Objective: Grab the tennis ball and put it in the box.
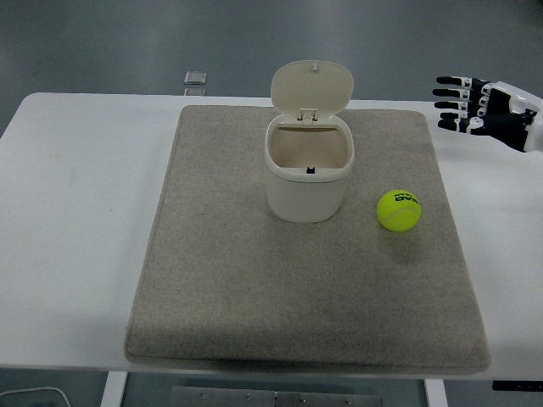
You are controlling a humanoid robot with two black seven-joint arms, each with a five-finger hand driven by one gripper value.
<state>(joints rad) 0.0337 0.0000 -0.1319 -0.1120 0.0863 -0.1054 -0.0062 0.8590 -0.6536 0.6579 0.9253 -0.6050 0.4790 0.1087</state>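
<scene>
White table [76, 220] under a grey mat [254, 288]. Yellow tennis ball [400, 209] on the mat, at 3 o'clock from the cream box [307, 174], lid up. Farther, at 2 o'clock, right hand [488, 114], fingers spread, holding nothing.

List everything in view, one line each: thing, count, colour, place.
tennis ball: 1, yellow-green, on the mat, right of the box
box: 1, cream, mid-mat toward the far edge, hinged lid standing open
mat: 1, grey-beige, covering the table's middle
table: 1, white
small object: 1, grey, on the floor beyond the table's far edge
right hand: 1, black and white, at the right edge above the table, fingers spread, holding nothing
</scene>
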